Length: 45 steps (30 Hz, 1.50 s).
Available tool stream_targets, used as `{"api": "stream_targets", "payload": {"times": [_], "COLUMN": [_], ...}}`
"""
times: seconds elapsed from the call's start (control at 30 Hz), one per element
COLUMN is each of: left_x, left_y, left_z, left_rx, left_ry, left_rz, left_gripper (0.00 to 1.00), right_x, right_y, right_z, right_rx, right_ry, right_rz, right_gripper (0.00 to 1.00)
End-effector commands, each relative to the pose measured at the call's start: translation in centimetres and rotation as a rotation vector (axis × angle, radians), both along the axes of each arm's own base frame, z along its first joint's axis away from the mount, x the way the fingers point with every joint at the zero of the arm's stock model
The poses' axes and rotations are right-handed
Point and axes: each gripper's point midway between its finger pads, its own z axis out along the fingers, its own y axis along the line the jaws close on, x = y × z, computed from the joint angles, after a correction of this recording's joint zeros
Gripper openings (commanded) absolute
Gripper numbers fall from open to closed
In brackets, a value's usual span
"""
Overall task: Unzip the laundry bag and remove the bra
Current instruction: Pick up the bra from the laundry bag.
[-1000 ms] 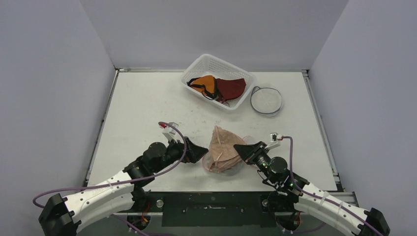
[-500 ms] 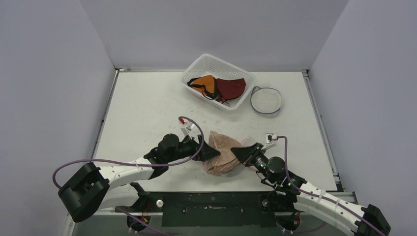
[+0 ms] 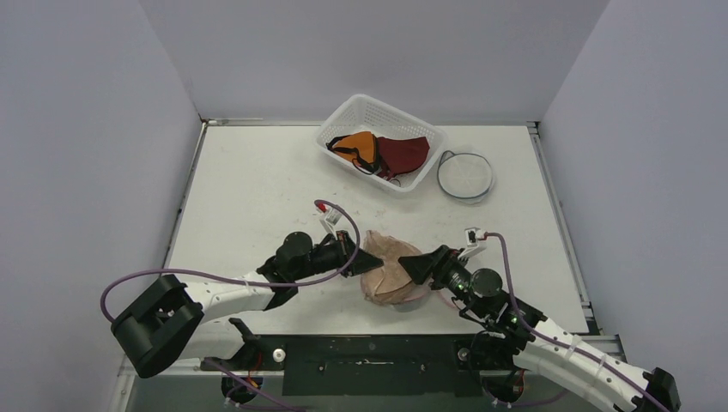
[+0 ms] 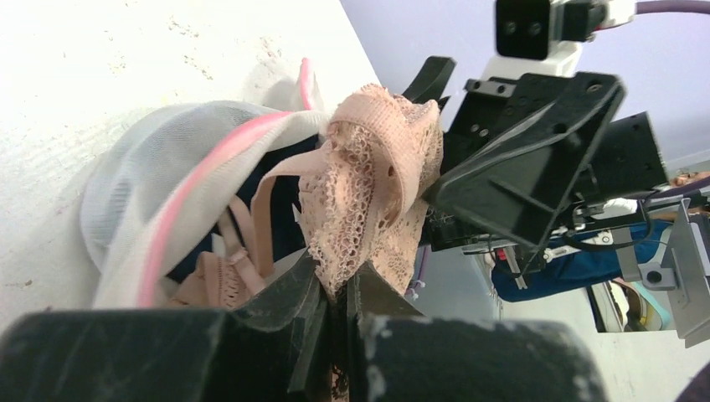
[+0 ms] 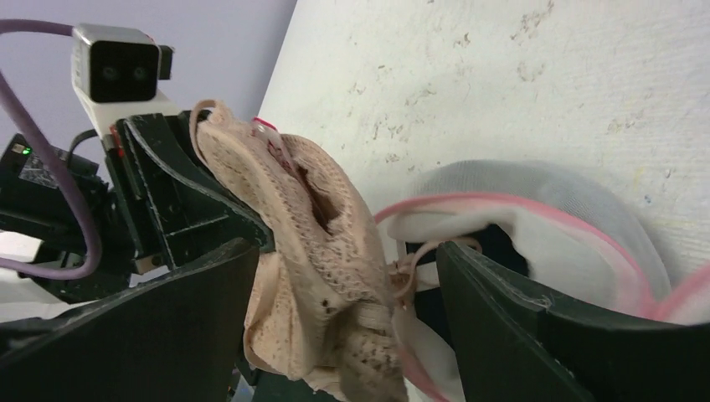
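Bra (image 4: 373, 184) lower edge hidden, pinched between the left gripper's (image 4: 337, 280) jaws. Laundry bag (image 5: 536, 209) cut off by the frame edge beyond the right gripper's (image 5: 347, 251) jaws; zipper not discernible. Top view: bag mostly covered, between both jaws.

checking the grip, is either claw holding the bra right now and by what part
The left claw is shut on the bra, pinching the lace edge of a cup. The right claw stands open on either side of it, gripping nothing.

Black left gripper (image 4: 339, 289) has swung in from the left and clamped onto the beige lace bra (image 4: 368, 184), black right gripper (image 5: 343, 276) has spread its jaws, releasing it
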Motion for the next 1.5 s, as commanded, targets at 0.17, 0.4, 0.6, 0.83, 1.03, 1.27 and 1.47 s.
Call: {"api": "stream_targets", "payload": {"times": [0.17,0.4,0.6,0.83,1.03,1.27,1.47], "left_x": [1.1,1.3,0.8,-0.1,-0.7,-1.2,-0.7], "left_y": [0.0,0.1,-0.1,-0.3,-0.7,-1.1,0.0], "left_z": [4.5,6.9,10.0,12.6,12.9,13.0,13.0], "left_rx": [-0.042,-0.063,-0.112,-0.200,-0.248,-0.262,-0.208], "left_ry": [-0.096,-0.134,-0.175,-0.193,-0.167,-0.158,-0.158], "left_rz": [0.044,0.049,0.018,-0.026,-0.058,-0.081,-0.018], "left_gripper": [0.00,0.00,0.00,0.00,0.00,0.00,0.56], "right_x": [0.3,-0.1,-1.3,-2.1,-1.7,-1.0,-1.3], "right_y": [-4.0,-5.2,-3.0,-0.1,2.0,3.3,2.8], "right_z": [3.2,5.2,9.7,11.1,11.6,12.2,15.0], "right_rx": [-0.184,-0.131,0.039,0.044,0.082,0.102,0.035], "right_ry": [0.006,-0.032,-0.135,-0.158,-0.182,-0.206,-0.276], "right_rz": [-0.122,-0.155,-0.035,0.110,0.168,0.186,0.200], "right_gripper": [0.92,1.00,0.94,0.93,0.98,0.39,0.05]}}
